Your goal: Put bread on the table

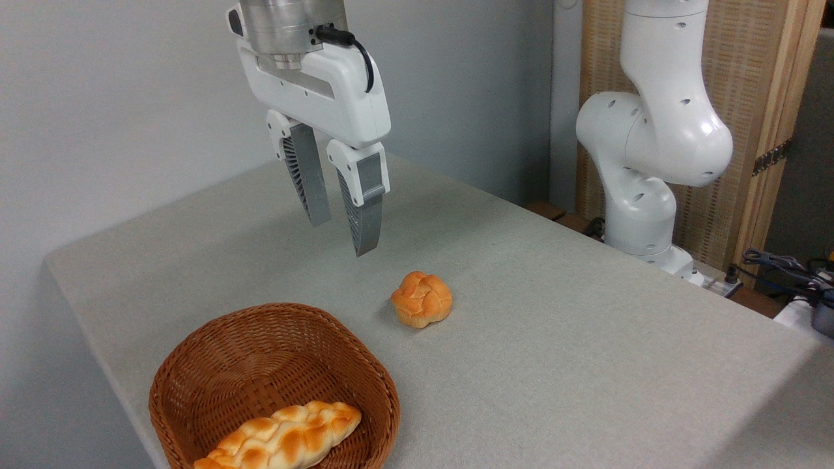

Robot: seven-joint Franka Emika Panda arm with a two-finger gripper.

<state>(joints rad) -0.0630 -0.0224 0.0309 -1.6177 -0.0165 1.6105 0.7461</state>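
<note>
The bread [421, 298], a small round knotted bun with a golden-orange top, rests on the grey-beige table [554, 339] just right of the wicker basket. My gripper [340, 238] hangs in the air above and to the left of the bun, well clear of it. Its two ribbed grey fingers [360, 215] point down, stand apart, and hold nothing.
A brown woven basket [273, 378] sits at the front left and holds a longer braided loaf [280, 438]. The arm's white base [651, 143] rises at the table's far right edge. Cables [782, 267] lie beyond the right edge.
</note>
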